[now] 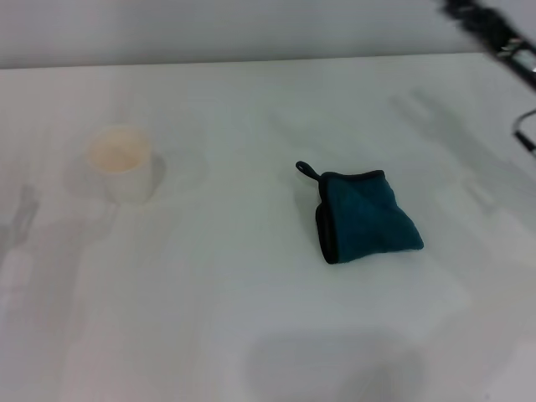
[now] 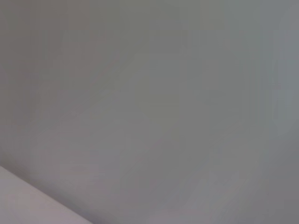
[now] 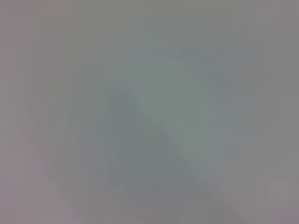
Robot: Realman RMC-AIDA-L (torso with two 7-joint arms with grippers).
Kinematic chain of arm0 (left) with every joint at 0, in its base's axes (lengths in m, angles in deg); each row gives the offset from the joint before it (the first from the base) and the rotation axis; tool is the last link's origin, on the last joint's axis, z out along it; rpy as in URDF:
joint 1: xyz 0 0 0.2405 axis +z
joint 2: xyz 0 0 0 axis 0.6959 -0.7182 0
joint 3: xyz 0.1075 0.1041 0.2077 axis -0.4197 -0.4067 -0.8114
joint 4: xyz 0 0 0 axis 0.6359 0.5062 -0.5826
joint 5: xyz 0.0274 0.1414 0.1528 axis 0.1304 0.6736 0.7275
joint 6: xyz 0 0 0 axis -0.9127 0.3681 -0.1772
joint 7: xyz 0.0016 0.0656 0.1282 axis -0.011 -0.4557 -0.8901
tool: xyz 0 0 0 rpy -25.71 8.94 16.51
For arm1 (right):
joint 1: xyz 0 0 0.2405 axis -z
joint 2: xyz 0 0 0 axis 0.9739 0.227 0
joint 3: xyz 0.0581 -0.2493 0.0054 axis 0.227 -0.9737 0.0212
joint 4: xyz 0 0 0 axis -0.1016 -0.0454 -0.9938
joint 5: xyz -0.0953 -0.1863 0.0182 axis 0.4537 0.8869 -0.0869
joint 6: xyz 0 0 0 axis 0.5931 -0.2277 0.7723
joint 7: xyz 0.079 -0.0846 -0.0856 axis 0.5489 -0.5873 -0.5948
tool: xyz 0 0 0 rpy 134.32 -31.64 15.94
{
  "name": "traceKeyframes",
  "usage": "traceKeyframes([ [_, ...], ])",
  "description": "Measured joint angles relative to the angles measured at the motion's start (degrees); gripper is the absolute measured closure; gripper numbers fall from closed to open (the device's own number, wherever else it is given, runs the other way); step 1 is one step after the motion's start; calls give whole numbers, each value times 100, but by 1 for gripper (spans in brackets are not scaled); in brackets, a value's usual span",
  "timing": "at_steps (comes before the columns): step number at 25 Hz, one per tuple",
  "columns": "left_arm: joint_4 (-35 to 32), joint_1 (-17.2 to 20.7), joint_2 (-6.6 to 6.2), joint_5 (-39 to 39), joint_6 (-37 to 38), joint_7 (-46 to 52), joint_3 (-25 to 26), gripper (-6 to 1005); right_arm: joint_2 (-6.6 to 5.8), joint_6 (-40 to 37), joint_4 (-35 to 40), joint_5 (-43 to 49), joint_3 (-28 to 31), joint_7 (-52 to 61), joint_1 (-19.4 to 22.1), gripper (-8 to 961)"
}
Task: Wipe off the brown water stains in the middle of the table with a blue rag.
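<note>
The blue rag lies folded on the white table, right of the middle in the head view, with its black edging and small loop toward the far left corner. Nothing touches it. The brown water stains do not show in any view. Dark parts of my right gripper reach in at the far right corner, well away from the rag. My left gripper is out of view. Both wrist views show only a plain grey surface.
A cream-coloured cup stands upright at the left of the table, far from the rag. The table's far edge meets a pale wall.
</note>
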Motion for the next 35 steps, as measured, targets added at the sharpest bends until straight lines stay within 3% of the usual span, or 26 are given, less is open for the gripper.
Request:
traceKeyframes([
  [6,-68,-79,8,1,58,0,-7,110,50,212,-686,-871,124,-2897,122,82],
  [11,-68,-142,11,0,194,0,-17,110,76,665,-1607,-1809,131,-5554,-136,86],
  [13,-67,-174,11,-13,321,0,-6,110,77,594,-1881,-2115,133,-6137,-221,88],
  [35,-332,-214,1,-51,1054,-14,-1,111,63,595,-1794,-2574,158,-6239,-231,95],
])
